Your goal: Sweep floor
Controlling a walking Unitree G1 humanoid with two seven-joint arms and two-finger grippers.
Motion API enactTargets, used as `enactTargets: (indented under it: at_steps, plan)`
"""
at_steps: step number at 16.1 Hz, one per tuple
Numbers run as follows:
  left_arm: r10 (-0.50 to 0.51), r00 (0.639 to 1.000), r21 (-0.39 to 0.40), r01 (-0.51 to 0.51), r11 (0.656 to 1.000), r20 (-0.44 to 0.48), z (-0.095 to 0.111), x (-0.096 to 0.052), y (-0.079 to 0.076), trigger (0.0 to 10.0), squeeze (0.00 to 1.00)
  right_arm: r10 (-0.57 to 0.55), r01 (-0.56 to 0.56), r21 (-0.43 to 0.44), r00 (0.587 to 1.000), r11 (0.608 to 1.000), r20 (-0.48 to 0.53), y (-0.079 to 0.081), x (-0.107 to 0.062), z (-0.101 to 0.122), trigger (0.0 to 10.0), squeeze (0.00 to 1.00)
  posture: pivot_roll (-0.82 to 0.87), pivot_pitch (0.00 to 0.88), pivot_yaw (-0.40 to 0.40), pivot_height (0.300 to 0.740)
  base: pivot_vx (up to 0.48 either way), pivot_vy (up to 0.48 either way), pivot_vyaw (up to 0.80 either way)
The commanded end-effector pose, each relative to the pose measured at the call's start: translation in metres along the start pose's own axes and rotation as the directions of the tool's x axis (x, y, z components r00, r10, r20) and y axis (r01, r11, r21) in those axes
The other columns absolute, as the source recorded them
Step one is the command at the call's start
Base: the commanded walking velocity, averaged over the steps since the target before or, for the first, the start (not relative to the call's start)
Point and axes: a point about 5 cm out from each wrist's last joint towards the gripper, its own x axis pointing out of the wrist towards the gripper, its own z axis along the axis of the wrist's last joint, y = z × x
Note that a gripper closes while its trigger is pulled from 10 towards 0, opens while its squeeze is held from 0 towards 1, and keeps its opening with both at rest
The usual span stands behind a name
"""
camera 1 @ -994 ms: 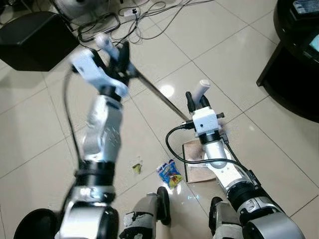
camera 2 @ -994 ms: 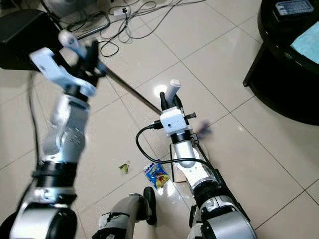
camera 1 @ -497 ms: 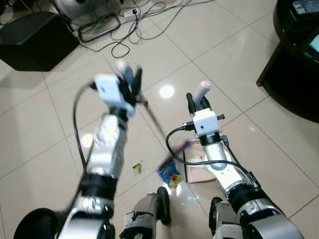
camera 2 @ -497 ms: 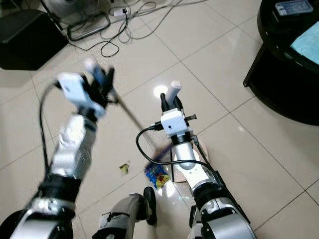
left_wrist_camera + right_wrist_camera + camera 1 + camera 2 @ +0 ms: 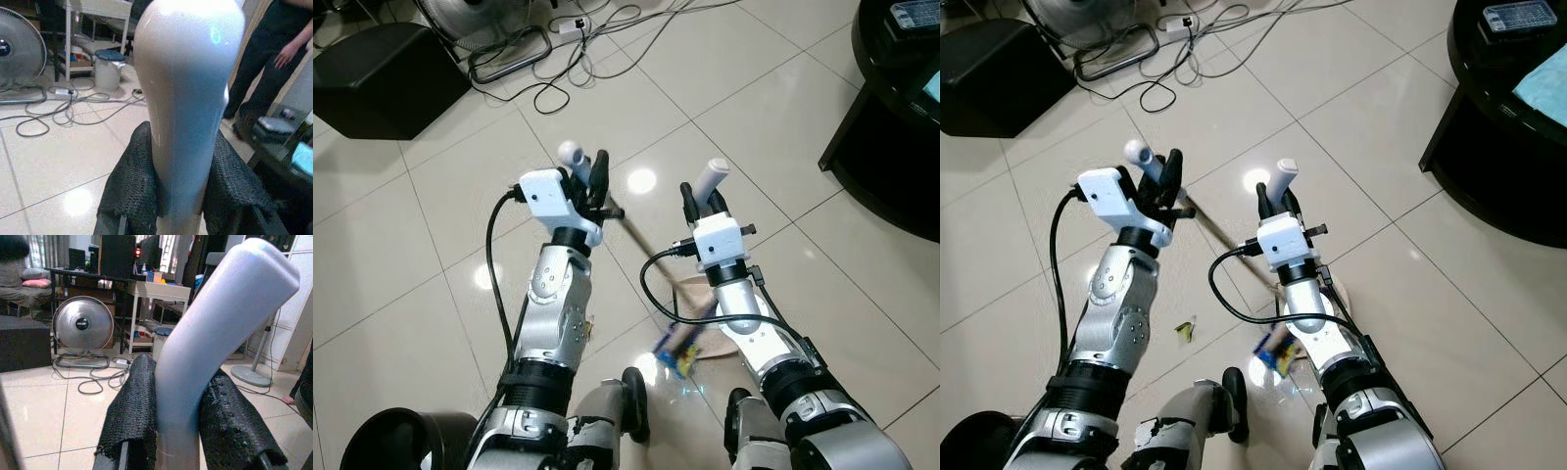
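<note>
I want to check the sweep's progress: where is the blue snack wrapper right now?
In the left eye view the blue snack wrapper lies on the tile floor near the bottom centre, at the dustpan edge, beside the right arm.

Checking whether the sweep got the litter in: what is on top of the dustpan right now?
The broom head with a blue wrapper sits at the near edge of the brown dustpan. The right arm covers most of the pan, so the rest is hidden.
</note>
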Motion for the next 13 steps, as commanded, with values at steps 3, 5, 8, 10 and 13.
enactTargets:
  at_steps: [3, 5, 8, 10, 13]
  plan:
    - [-0.023, 0.997, 0.037, 0.021, 0.999, 0.070, 0.020, 0.007, 0.006, 10.0, 0.00, -0.008, 0.009, 0.008, 0.999, 1.000, -0.041, -0.002, -0.004, -0.006, 10.0, 0.00, 0.16, 0.262, 0.195, 0.740, 0.000, 0.000, 0.00]
    - [-0.040, 0.992, 0.121, 0.026, 0.992, 0.117, 0.038, 0.021, 0.017, 10.0, 0.00, -0.053, 0.054, 0.026, 0.998, 0.998, -0.034, -0.010, -0.002, -0.005, 10.0, 0.00, 0.15, 0.238, 0.189, 0.740, 0.000, 0.000, 0.00]
    - [-0.045, 0.981, 0.185, 0.009, 0.983, 0.191, 0.067, 0.043, 0.031, 10.0, 0.00, -0.111, 0.112, 0.041, 0.993, 0.993, -0.037, -0.020, -0.005, -0.006, 10.0, 0.00, 0.14, 0.198, 0.184, 0.740, 0.000, 0.000, 0.00]
    - [-0.046, 0.973, 0.219, -0.005, 0.976, 0.226, 0.083, 0.054, 0.038, 10.0, 0.00, -0.144, 0.145, 0.052, 0.989, 0.988, -0.036, -0.026, -0.008, -0.006, 10.0, 0.00, 0.13, 0.171, 0.184, 0.740, 0.000, 0.000, 0.00]
    - [-0.021, 0.990, 0.285, -0.021, 0.958, 0.143, 0.076, 0.053, 0.054, 10.0, 0.00, -0.235, 0.237, 0.078, 0.972, 0.968, -0.033, -0.041, -0.011, -0.004, 10.0, 0.00, 0.07, 0.112, 0.185, 0.740, 0.000, 0.000, 0.00]
